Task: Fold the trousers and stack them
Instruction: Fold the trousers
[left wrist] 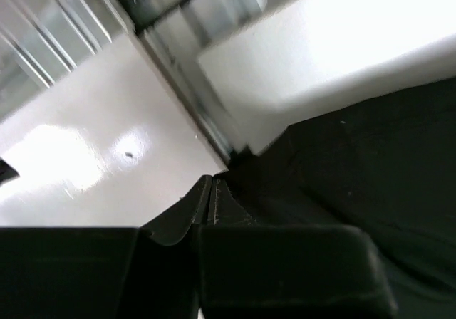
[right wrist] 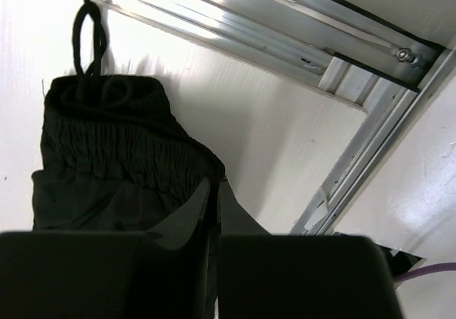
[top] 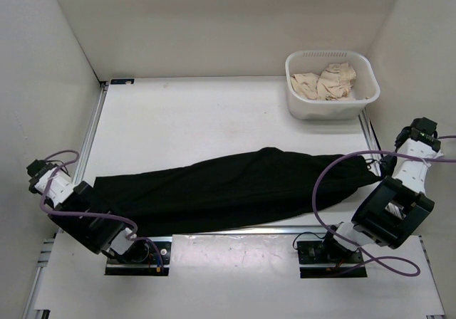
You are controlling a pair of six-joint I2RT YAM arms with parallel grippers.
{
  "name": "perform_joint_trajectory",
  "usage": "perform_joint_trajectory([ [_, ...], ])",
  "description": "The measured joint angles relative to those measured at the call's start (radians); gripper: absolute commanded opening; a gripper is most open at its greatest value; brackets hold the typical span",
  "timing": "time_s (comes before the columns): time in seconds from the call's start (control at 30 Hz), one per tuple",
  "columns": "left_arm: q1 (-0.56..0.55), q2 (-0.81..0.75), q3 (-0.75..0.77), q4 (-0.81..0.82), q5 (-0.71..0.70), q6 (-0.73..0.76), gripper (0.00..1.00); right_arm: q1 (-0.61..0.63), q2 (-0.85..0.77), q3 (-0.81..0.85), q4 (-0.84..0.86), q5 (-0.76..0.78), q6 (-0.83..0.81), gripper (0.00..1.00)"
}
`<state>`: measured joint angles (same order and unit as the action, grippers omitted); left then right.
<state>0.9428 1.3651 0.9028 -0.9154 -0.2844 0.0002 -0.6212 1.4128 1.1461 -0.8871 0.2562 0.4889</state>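
Well, the left claw point(left wrist: 211, 191) is closed to a slit, apparently nipping the hem point(left wrist: 249, 164) corner at its tips. From there the trousers point(top: 235, 187) lie stretched along the surface point(top: 199, 119) to the right claw point(right wrist: 214, 191), likewise pinched shut on the waistband point(right wrist: 107, 127) corner. Soft, limp, light cloth, I judge: hold the corners, or it sags.

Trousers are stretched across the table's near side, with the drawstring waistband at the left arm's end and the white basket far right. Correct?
Not quite. The waistband of the trousers lies at the right arm's end, as the right wrist view shows; the rest holds, with the basket far right.
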Motion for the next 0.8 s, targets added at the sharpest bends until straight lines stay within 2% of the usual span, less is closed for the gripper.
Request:
perform_joint_trajectory([
  [0.1, 0.005, 0.000, -0.064, 0.004, -0.023, 0.000, 0.14, 0.000, 0.000, -0.010, 0.001, 0.032, 0.000, 0.02],
  [0.13, 0.005, -0.001, -0.089, 0.006, -0.032, 0.000, 0.14, 0.000, 0.000, -0.014, 0.002, 0.042, 0.000, 0.11],
  [0.17, 0.005, -0.001, -0.113, 0.006, -0.043, 0.000, 0.22, 0.000, 0.000, -0.018, 0.002, 0.054, -0.001, 0.41],
  [0.2, 0.005, 0.000, -0.133, 0.005, -0.051, 0.001, 0.27, 0.000, 0.000, -0.019, 0.002, 0.061, 0.000, 0.60],
  [0.23, 0.007, 0.001, -0.152, 0.003, -0.061, 0.002, 0.32, -0.001, 0.000, -0.019, 0.003, 0.071, -0.006, 0.72],
  [0.27, 0.010, 0.002, -0.164, 0.001, -0.070, 0.003, 0.37, -0.001, 0.000, -0.019, 0.003, 0.078, -0.006, 0.78],
  [0.37, 0.017, 0.007, -0.166, -0.002, -0.084, 0.003, 0.49, -0.001, 0.000, -0.019, 0.006, 0.082, -0.014, 0.81],
  [0.5, 0.018, 0.051, -0.071, -0.003, -0.085, 0.002, 0.52, 0.052, -0.002, -0.019, 0.006, 0.110, -0.019, 0.81],
  [0.6, -0.002, 0.069, 0.027, 0.005, -0.080, 0.001, 0.52, 0.195, -0.013, -0.016, 0.005, 0.176, -0.024, 0.80],
  [0.77, -0.147, 0.042, 0.068, -0.010, -0.053, 0.000, 0.52, 0.508, -0.037, -0.011, 0.002, 0.278, 0.000, 0.62],
  [0.8, -0.188, 0.035, 0.061, -0.016, -0.042, 0.000, 0.52, 0.552, -0.040, -0.013, 0.005, 0.285, 0.008, 0.52],
])
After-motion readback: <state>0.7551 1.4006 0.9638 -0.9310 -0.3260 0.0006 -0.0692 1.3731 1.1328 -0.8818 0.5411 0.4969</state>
